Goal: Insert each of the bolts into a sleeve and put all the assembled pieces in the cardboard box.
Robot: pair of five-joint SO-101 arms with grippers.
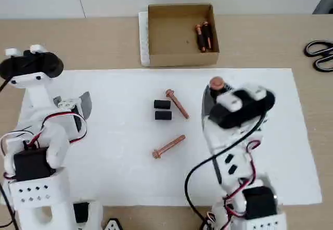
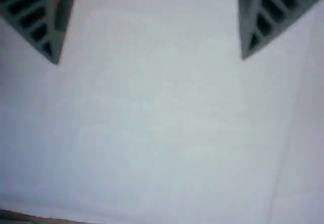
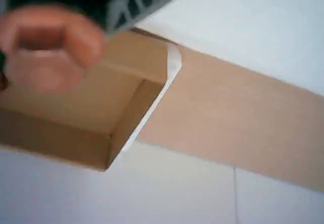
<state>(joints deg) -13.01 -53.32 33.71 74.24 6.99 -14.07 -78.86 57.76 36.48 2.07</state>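
Observation:
The cardboard box [image 1: 156, 37] stands at the back centre, with assembled copper-and-black pieces [image 1: 204, 36] lying in its right side. Two black sleeves [image 1: 162, 110] lie side by side on the white sheet. One copper bolt [image 1: 177, 104] lies just right of them and another [image 1: 169, 147] lies nearer the front. My right gripper [image 1: 212, 92] is shut on a bolt [image 1: 217, 82], head up, short of the box's front right corner. That bolt head [image 3: 48, 46] looms close before the box [image 3: 101, 112]. My left gripper [image 2: 149, 58] hangs open over bare sheet at the left [image 1: 78, 102].
A white paper sheet [image 1: 119, 178] covers most of the table. Black scissors [image 1: 320, 53] lie at the far right edge. A strip of white paper [image 1: 143, 37] sits under the box's left side.

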